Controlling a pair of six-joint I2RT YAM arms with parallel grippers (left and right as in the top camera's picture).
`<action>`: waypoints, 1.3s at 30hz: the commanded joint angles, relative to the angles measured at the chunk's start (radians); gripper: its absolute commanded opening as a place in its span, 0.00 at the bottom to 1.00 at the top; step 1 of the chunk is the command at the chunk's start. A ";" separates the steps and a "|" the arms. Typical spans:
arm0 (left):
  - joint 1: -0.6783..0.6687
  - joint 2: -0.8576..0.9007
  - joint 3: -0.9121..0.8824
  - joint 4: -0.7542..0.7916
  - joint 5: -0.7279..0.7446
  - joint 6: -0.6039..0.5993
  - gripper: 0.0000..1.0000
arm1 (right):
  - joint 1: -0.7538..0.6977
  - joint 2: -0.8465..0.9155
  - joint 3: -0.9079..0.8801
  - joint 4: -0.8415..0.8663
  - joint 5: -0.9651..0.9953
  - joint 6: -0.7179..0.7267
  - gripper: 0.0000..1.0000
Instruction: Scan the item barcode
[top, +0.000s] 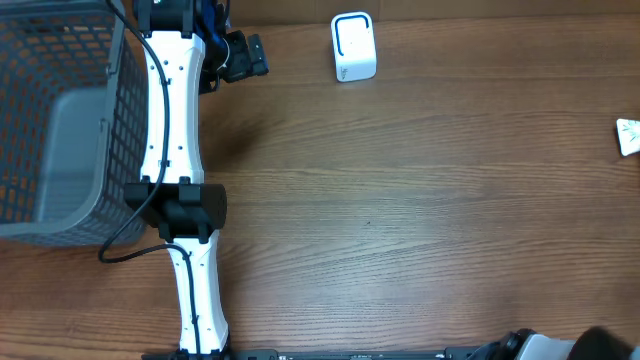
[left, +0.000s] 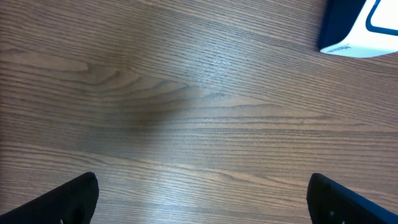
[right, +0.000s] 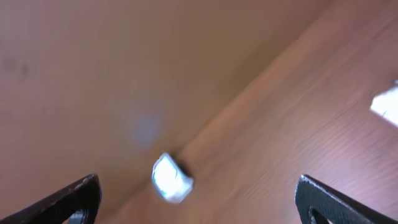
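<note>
My left pincer (left: 202, 186) and right pincer (right: 198, 196) stand wide, empty; the white item (top: 628, 137) lies at the surface's (top: 400, 200) right edge, nearer the latter.

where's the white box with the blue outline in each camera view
overhead: the small white box with a blue rounded outline sits near the top edge, just right of centre.
left wrist: top right corner, cut off by the frame, its dark blue side showing.
right wrist: probably the blurred white block low and left of centre; too blurred to be sure.
shared landmark: the brown wood-grain table.
</note>
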 joint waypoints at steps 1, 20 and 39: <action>0.004 0.004 -0.006 -0.002 -0.014 -0.006 1.00 | 0.079 0.004 -0.006 -0.113 0.025 -0.045 1.00; 0.004 0.004 -0.006 -0.002 -0.014 -0.006 1.00 | 0.586 -0.166 -0.451 -0.190 0.370 -0.054 1.00; 0.004 0.004 -0.006 -0.002 -0.014 -0.006 1.00 | 0.601 -0.620 -0.810 -0.121 0.372 -0.055 1.00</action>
